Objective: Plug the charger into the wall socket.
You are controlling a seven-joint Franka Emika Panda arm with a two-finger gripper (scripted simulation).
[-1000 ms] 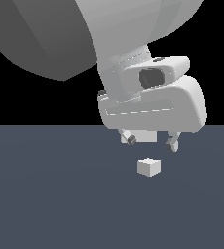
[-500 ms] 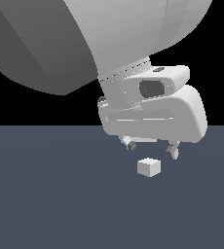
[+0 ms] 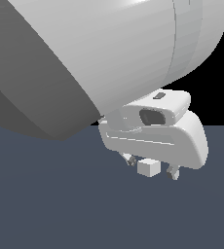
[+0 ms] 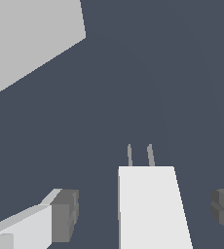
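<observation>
squarely between the wide-open, empty end effector (image 3: pixel 152 166) fingers (image 4: pixel 63 215): the charger (image 3: pixel 148 168), untouched.

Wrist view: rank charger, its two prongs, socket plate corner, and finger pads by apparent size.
1. Wall socket plate, only partly in frame.
2. Charger, close to the camera, so inflated.
3. Finger pads, the two alike.
4. Prongs, thin slivers.

The exterior camera is looking level, close against my arm; my wrist camera is peering down past my pincer (image 4: pixel 143 214); both are catching the charger (image 3: pixel 148 168).
</observation>
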